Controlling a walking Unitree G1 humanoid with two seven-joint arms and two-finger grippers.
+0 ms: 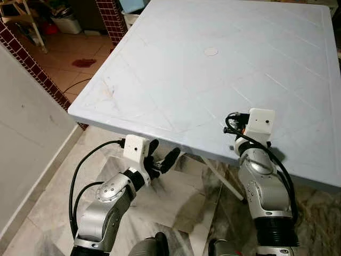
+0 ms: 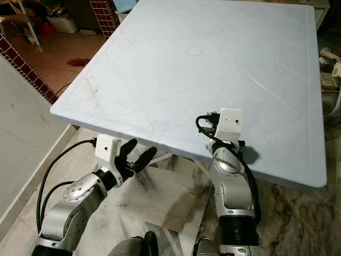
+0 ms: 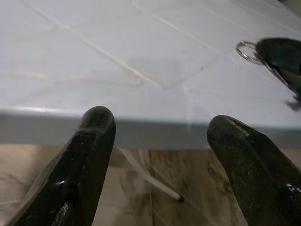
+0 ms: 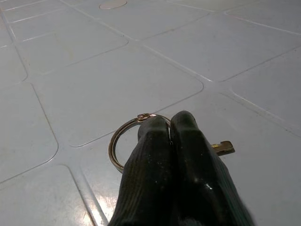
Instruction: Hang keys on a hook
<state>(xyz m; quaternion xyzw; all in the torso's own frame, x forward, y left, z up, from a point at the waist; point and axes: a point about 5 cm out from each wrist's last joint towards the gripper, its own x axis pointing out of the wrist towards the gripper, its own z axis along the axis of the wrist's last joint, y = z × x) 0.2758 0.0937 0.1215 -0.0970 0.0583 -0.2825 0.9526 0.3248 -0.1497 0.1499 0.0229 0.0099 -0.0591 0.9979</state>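
The right claw [image 4: 170,123] rests low on the pale blue worktop [image 1: 213,80], near the edge closest to the robot. Its 2 black fingers are pressed together, and the keys [image 4: 123,141] lie directly at their tips: a metal ring shows on one side of the fingers and the end of a brass key on the other. Whether the fingers really pinch the ring or only cover it, I cannot tell for sure; the pinch looks thin.

The left claw [image 1: 161,156] hangs just below the worktop edge, with its 2 fingers spread apart and nothing between them. In the left wrist view the ring [image 3: 246,50] appears on the worktop next to the dark right fingers.

In my judgement the step in hand is the pick-up, so the task is at an early stage. No hook can be seen in these pictures.

The main risk is that the ring slips out when the right claw lifts, because the hold seems to be only at the fingertips and the worktop is smooth. A second risk is the left claw hitting the worktop edge if it rises from where it is.
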